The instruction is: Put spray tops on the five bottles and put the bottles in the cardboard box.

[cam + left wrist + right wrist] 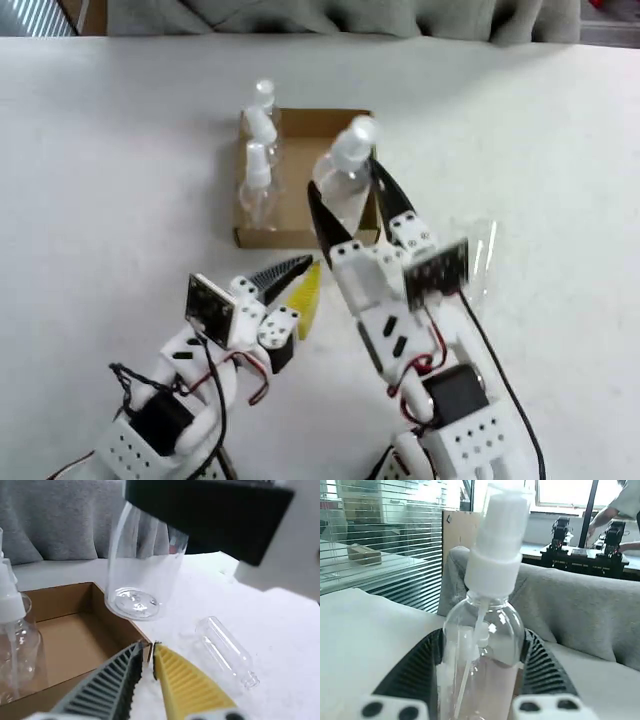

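My right gripper (343,178) is shut on a clear bottle (345,195) with a white spray top (356,140). It holds the bottle upright over the right side of the cardboard box (300,235). In the right wrist view the bottle (484,655) stands between the black fingers (417,667). In the left wrist view its base (133,602) hangs about level with the box rim (117,617). Three topped bottles (259,165) stand along the box's left side. A topless bottle (480,250) lies on the table to the right. My left gripper (298,280) is shut and empty, just in front of the box.
The white table (120,180) is bare to the left of the box. A grey cloth (55,525) hangs along the table's far edge. The topless bottle (227,650) lies close beside the right arm.
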### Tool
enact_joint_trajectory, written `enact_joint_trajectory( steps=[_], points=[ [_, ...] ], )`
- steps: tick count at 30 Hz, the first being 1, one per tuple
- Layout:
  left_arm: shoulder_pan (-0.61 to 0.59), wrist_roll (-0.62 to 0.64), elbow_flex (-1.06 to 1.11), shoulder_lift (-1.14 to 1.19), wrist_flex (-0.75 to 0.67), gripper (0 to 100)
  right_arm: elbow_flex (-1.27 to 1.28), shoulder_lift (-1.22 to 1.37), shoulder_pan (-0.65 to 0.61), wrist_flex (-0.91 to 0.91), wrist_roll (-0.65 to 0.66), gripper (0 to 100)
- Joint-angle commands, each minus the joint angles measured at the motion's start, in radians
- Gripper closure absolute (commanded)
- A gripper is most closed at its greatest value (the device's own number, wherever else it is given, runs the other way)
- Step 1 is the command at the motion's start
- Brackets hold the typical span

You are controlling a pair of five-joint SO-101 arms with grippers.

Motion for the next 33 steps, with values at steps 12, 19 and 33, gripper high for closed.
enact_joint_trajectory(
  steps=[12, 19, 33],
  points=[
    [-0.039, 0.009, 0.009, -0.015, -0.137, 98, -0.11, 0.079, -0.076, 0.025, -0.12, 98.2],
    [-0.042, 0.009, 0.009, -0.015, -0.132, 98, -0.112, 0.053, -0.074, 0.165, -0.133, 98.2],
    [-0.042, 0.009, 0.009, -0.015, -0.13, 98, -0.112, -0.236, -0.119, 0.4, -0.118, 98.2]
  ],
)
